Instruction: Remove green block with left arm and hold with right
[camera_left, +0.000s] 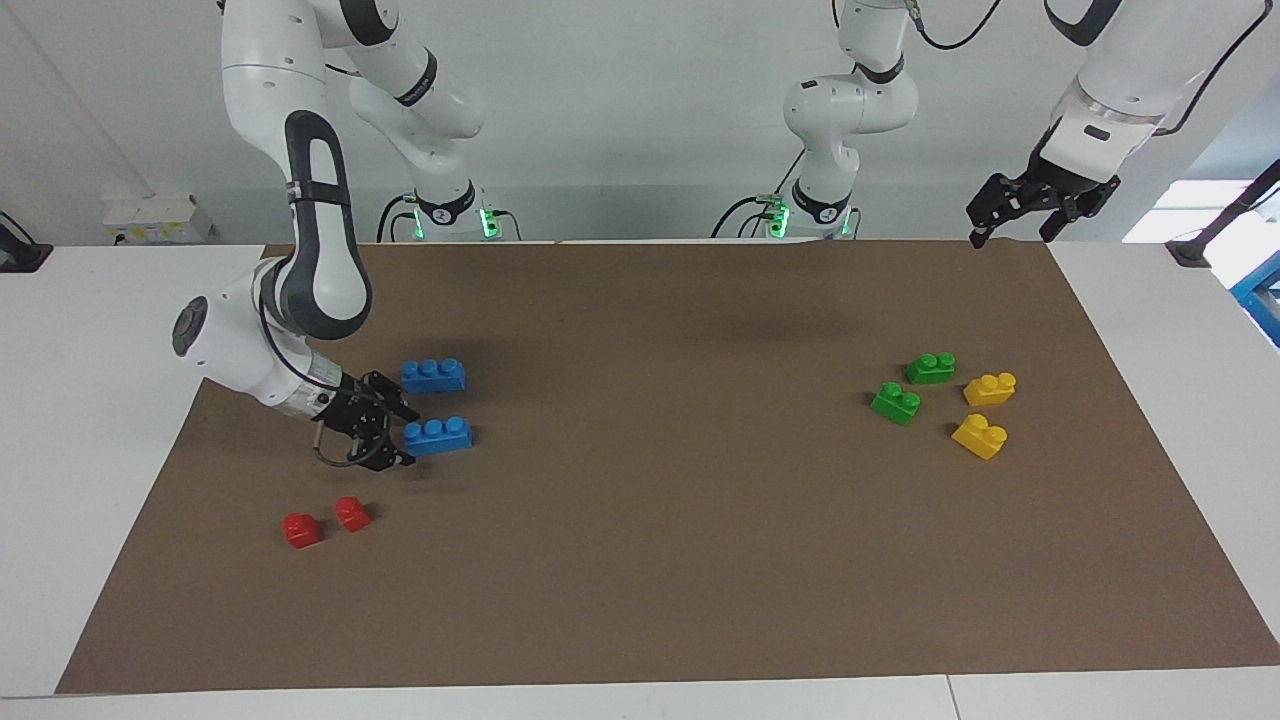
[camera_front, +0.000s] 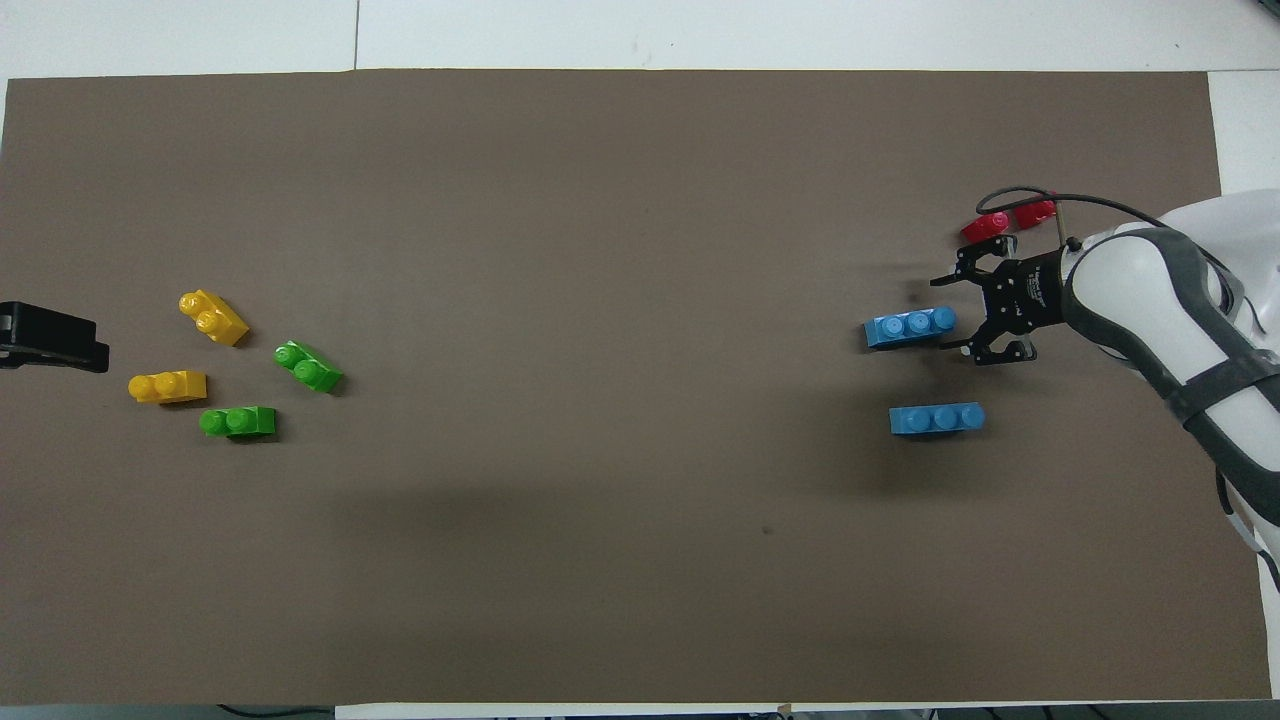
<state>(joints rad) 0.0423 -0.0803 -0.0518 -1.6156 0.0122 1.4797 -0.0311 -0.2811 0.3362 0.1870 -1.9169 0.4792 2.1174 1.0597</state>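
Overhead view: glossy studded green block (camera_front: 309, 367) lies mid-left; right gripper (camera_front: 962, 318), claw spread, beside blue brick (camera_front: 909, 327); left gripper (camera_left: 1010, 235) spread, raised.

— What do you see around the work area?
— A white table (camera_left: 120, 330) under a brown mat (camera_left: 660, 540), a pale wall (camera_left: 620, 110) across the top of your frame, and white boxes (camera_left: 158, 218) at upper left.

A robotics lab: two white robot arms (camera_left: 300, 230) stand bolted at a white table (camera_left: 100, 330) covered by a brown mat (camera_left: 640, 520), cables trailing along a bare white wall (camera_left: 620, 90).
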